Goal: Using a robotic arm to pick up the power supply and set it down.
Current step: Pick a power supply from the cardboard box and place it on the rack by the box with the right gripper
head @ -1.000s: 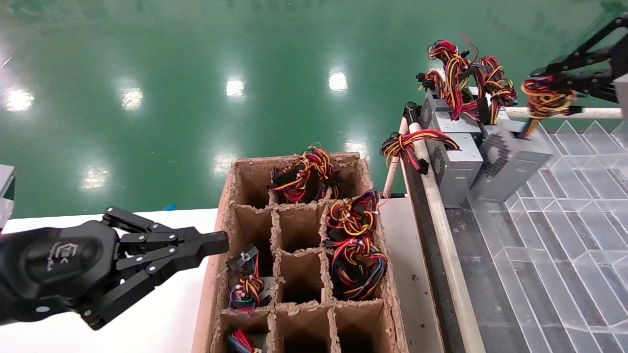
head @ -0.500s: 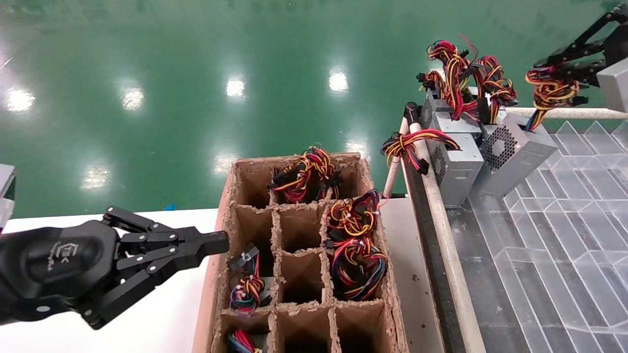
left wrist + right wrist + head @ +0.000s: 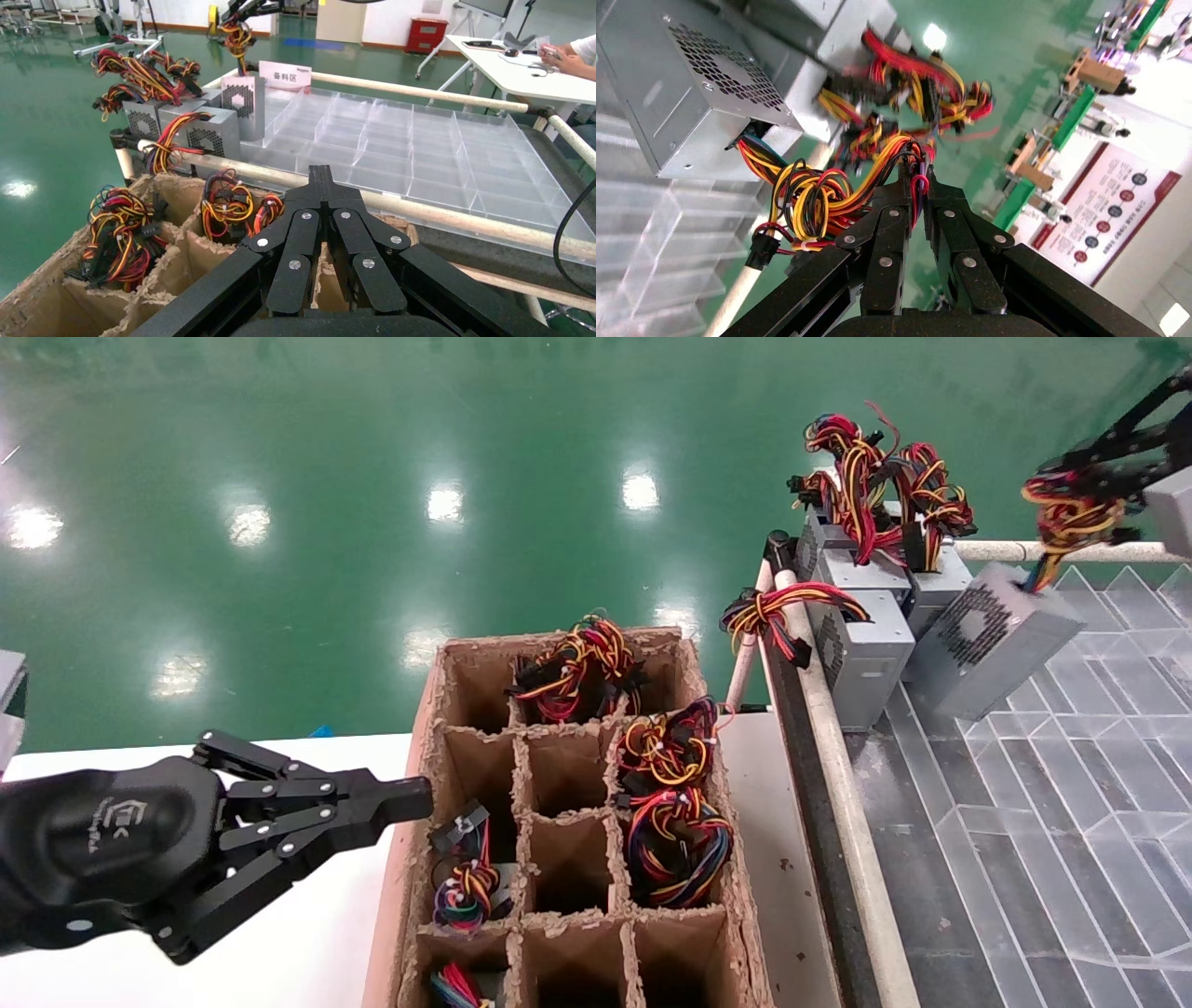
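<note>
Left gripper (image 3: 410, 800) at eight o'clock, fingers pressed together, tip above the cardboard crate's (image 3: 424, 728) wall. At two o'clock the right gripper (image 3: 1071, 477) pinches the wire bundle (image 3: 1066, 519) — the power supply (image 3: 992, 640), grey with a perforated vent, hangs tilted over the clear tray (image 3: 1071, 803), open cells below.

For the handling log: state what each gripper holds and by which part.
The right gripper holds the power supply by its wire bundle, the box hanging tilted below. The left gripper, shut beside the cardboard box, holds nothing.
</note>
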